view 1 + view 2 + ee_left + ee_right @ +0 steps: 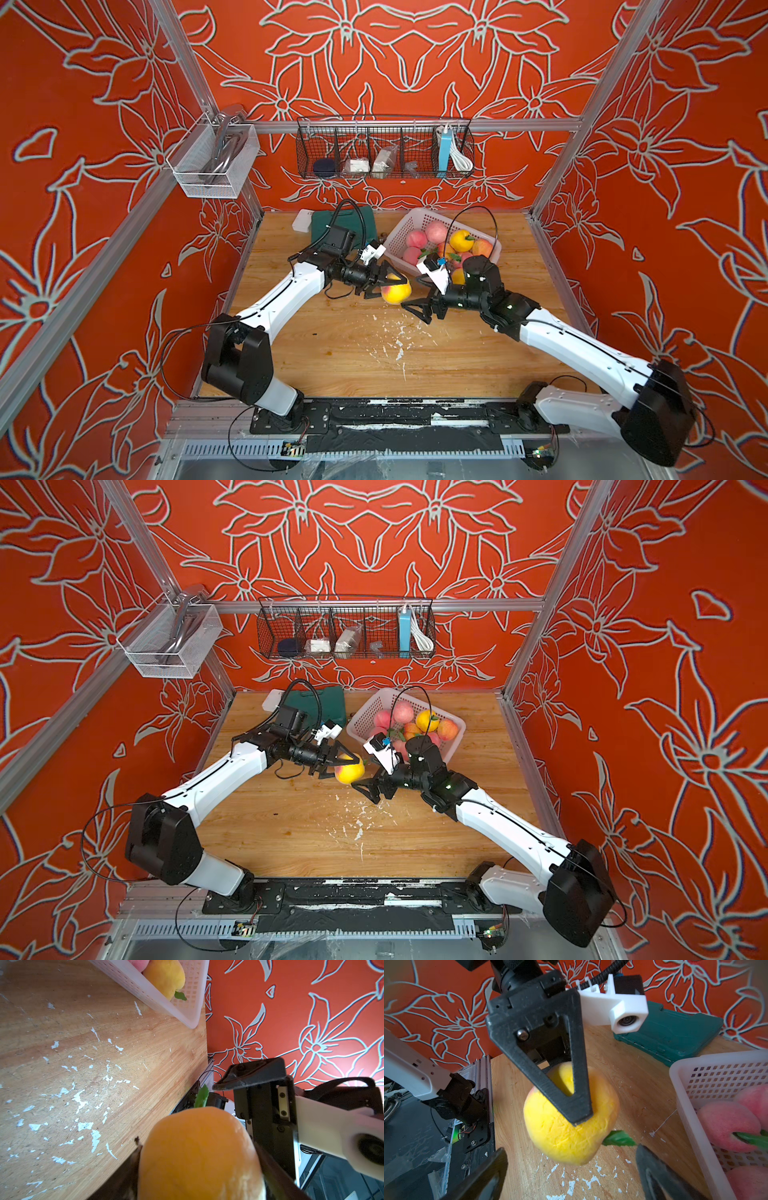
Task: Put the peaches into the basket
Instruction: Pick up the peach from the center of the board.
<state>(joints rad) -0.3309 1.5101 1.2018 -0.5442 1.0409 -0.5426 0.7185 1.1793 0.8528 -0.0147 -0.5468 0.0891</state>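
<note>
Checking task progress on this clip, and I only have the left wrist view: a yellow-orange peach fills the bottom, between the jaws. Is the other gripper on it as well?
Observer: No. The right gripper is open and empty beside the held peach. Only the left gripper is shut on it.
Operator: I see just one corner of the basket. How full is it?
Observer: The basket shows about eight peaches in both top views. The right arm covers its near end, so I cannot count for certain.
Operator: Any peaches lying outside it?
Observer: None that shows in the top views. The held one is the only peach outside the basket.
</note>
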